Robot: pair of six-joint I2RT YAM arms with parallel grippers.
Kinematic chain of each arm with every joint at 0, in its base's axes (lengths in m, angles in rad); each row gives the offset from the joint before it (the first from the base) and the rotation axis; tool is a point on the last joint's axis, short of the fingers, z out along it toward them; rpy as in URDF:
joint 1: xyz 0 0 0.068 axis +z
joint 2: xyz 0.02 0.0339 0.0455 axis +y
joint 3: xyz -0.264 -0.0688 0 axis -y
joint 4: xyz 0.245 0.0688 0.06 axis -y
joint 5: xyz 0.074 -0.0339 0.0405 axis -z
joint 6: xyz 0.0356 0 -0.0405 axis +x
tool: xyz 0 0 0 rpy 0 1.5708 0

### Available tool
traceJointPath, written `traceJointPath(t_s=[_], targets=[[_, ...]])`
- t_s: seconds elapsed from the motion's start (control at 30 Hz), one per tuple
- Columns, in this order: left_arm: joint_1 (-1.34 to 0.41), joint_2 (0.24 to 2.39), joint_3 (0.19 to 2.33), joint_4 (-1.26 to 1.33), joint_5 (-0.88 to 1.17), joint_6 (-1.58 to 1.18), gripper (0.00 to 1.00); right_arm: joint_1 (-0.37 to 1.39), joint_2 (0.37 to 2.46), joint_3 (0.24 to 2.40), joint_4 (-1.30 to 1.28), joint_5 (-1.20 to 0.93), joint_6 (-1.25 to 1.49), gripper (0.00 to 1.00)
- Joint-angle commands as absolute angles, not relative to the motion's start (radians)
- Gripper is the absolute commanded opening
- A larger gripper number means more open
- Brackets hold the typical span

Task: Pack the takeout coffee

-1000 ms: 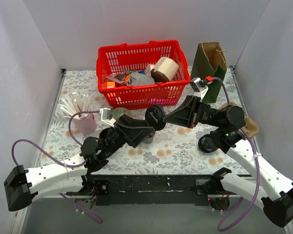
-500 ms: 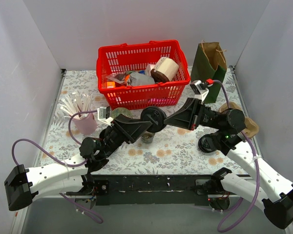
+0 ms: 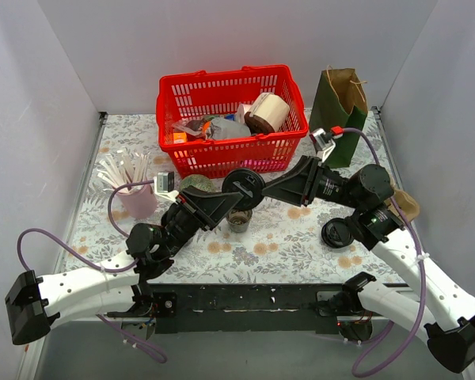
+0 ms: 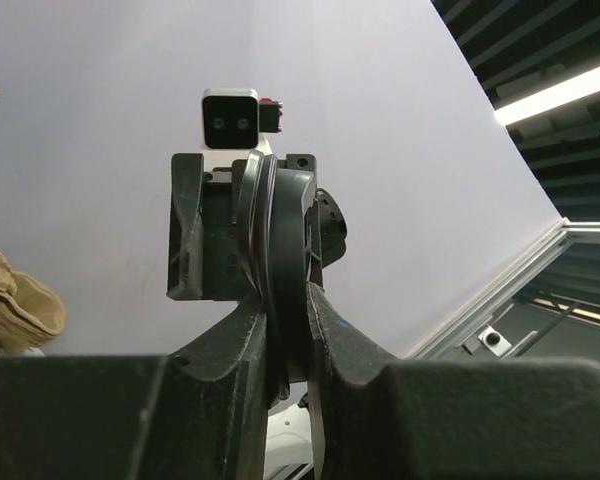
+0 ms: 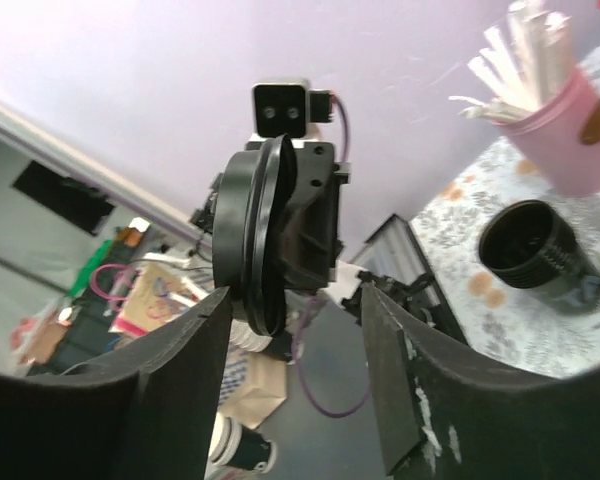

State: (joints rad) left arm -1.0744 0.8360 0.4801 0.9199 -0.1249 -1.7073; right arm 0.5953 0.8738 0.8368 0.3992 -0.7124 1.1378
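The uncovered cup (image 3: 239, 221) stood upright near centre. Above and just beyond it the left gripper (image 4: 283, 300) pinched the sip lid (image 4: 277, 225) on edge, probably to cap the cup, while the right gripper (image 5: 292, 295) stood spread wide, gripping nothing.

The table (image 3: 285, 239) has a flowered cover. A red basket (image 3: 229, 154) stands at the far middle, and a green paper bag (image 3: 342, 103) at the far right. On the left is a pink cup (image 3: 137, 199) of white sticks. An open black cup (image 3: 239, 221) sits mid-table. On the right lie a flat black lid (image 3: 335, 234) and a soft tan thing (image 3: 408, 207).
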Motion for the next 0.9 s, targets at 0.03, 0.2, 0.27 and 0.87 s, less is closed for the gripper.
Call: traceJointPath(t_s=[0.03, 0.2, 0.27, 0.87], targets=[[-1.072, 0.815, 0.488, 0.851, -0.176, -1.713, 0.12, 0.601, 0.819, 0.920, 0.134, -0.559, 0.901, 0.66], [-1.071, 0.815, 0.508, 0.732, -0.187, -1.715, 0.13, 0.603, 0.831, 0.969, 0.031, -0.563, 0.813, 0.74], [-1.072, 0.810, 0.508, 0.698, -0.196, -1.716, 0.13, 0.601, 0.844, 0.992, 0.008, -0.577, 0.779, 0.77], [-1.071, 0.781, 0.543, 0.410, -0.268, -1.697, 0.13, 0.638, 0.966, 0.974, -0.009, -0.680, 0.721, 0.74]])
